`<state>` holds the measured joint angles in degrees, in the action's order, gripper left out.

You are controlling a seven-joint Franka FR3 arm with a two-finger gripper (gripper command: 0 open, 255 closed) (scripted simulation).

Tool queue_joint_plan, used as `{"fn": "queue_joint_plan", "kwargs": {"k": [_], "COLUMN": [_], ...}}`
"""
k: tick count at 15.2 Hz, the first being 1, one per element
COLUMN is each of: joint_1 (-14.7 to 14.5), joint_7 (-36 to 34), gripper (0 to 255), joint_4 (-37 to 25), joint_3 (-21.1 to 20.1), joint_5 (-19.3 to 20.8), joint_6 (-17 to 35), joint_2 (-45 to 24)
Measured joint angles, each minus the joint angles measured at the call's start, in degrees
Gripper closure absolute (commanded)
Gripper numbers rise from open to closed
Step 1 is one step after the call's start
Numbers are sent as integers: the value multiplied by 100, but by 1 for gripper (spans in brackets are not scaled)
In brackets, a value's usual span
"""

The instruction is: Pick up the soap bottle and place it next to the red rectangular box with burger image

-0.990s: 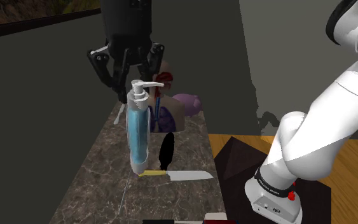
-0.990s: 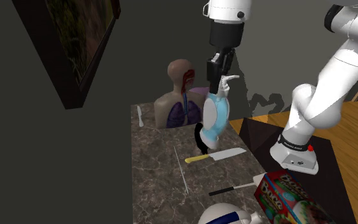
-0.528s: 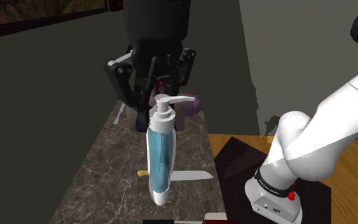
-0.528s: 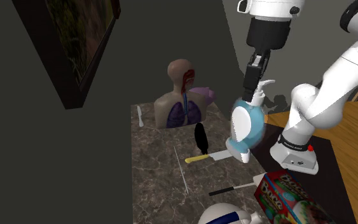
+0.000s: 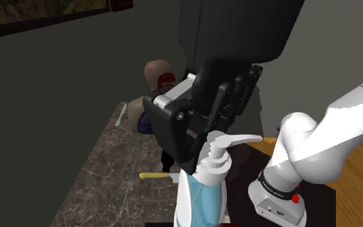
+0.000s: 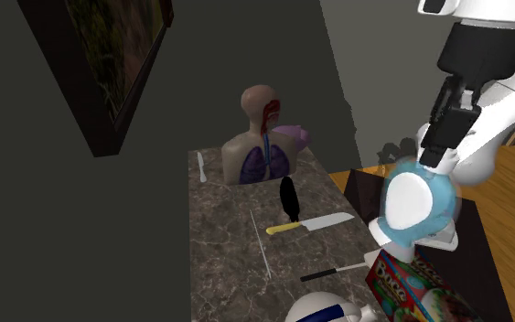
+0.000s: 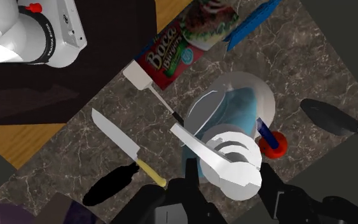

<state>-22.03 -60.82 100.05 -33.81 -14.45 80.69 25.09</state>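
Note:
The soap bottle (image 6: 415,206) holds blue liquid and has a white pump (image 5: 222,153). My gripper (image 6: 440,149) is shut on its neck just under the pump and holds it upright in the air. In the second exterior view it hangs over the counter's near right corner, above the end of the red box with a burger picture (image 6: 413,285). In the wrist view the bottle (image 7: 238,114) sits between my gripper's (image 7: 234,186) fingers, and the red box (image 7: 180,46) lies a short way beyond it. In the shoulder view my gripper (image 5: 213,143) and the bottle (image 5: 202,197) hide the counter's near part.
On the marble counter (image 6: 228,240) lie a yellow-handled knife (image 6: 315,223), a black-handled spatula (image 6: 333,271), a black oval object (image 6: 288,195) and a thin rod. An anatomy torso model (image 6: 260,142) stands at the far end. My arm's base (image 6: 426,230) stands beside the counter.
My gripper has carried the bottle away from the torso model, toward the stand and the red box, closer to the shoulder camera. It has stayed shut on the bottle's neck.

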Motion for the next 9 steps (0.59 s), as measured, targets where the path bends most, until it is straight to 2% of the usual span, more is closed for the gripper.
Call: {"fn": "queue_joint_plan", "kwargs": {"k": [9], "joint_1": [-263], "joint_7": [-1202], "gripper": [255], "joint_4": [-484], "joint_3": [-806], "joint_5": [-384], "joint_6": [-365], "joint_2": [162]}}
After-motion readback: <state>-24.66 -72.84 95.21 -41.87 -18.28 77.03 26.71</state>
